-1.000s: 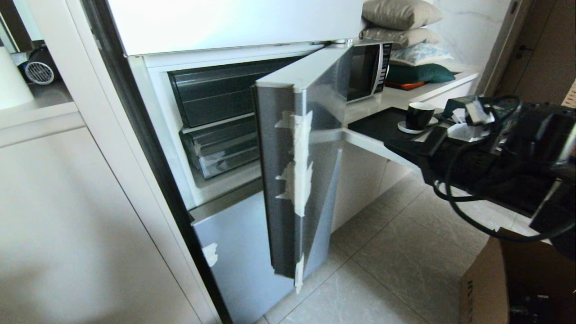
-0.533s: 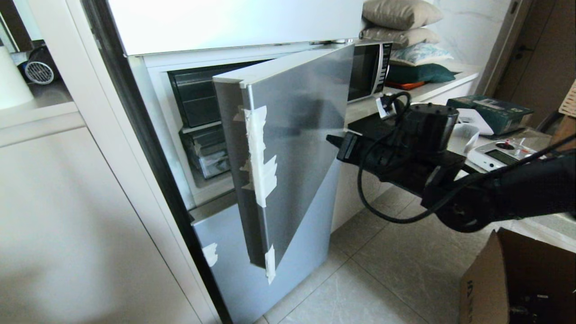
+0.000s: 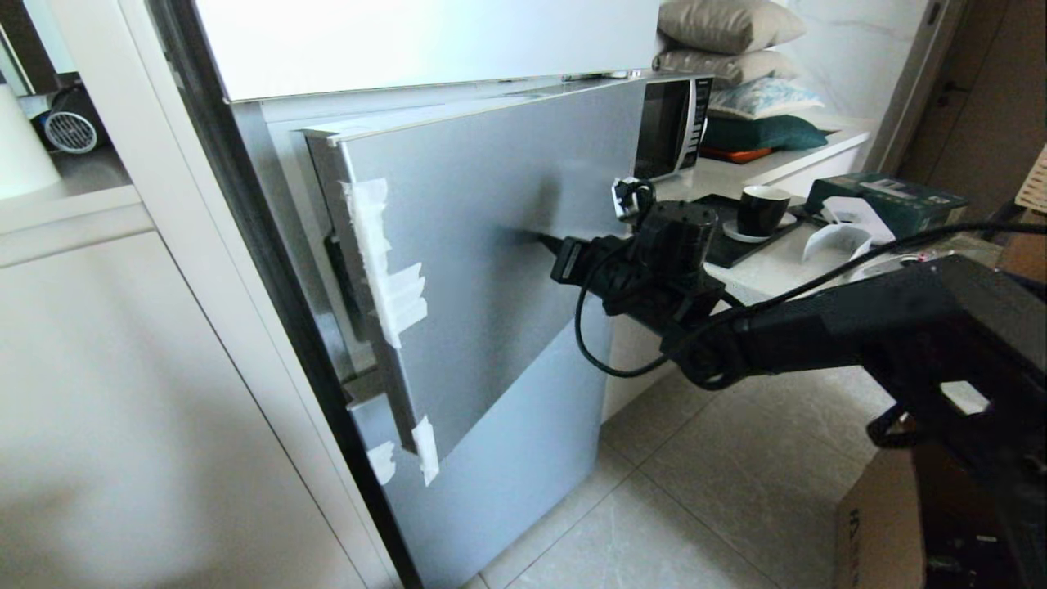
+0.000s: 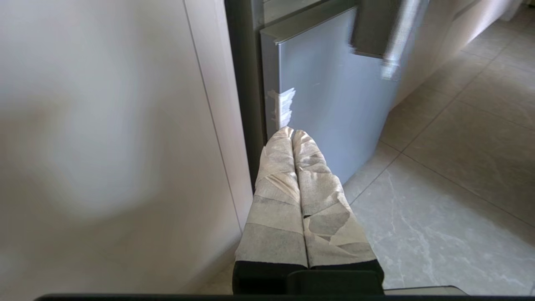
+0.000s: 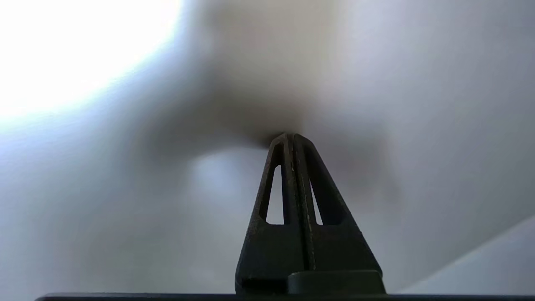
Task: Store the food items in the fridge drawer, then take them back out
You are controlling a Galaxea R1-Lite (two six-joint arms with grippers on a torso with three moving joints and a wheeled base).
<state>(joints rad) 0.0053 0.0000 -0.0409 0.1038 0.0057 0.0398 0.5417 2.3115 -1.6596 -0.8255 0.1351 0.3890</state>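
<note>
The right gripper (image 3: 546,243) sits at the centre of the head view, its two black fingers pressed together with nothing between them, and their joined tip rests against the grey face of the fridge door (image 3: 491,245). In the right wrist view the closed fingers (image 5: 292,188) meet the door surface (image 5: 376,125) at their point, over a dark shadow. The door stands nearly shut, still swung out a little at its left edge, where strips of white tape (image 3: 384,270) run down it. The left gripper (image 4: 292,133) hangs low beside the fridge's lower door (image 4: 334,104), its tape-wrapped fingers closed flat against each other and empty.

The fridge drawer and the food items are hidden behind the door.

No writing can be read: the microwave (image 3: 671,123) at upper right and the green box (image 3: 891,200) on the counter carry marks too small to make out, as does the cardboard box (image 3: 875,523) at lower right.
</note>
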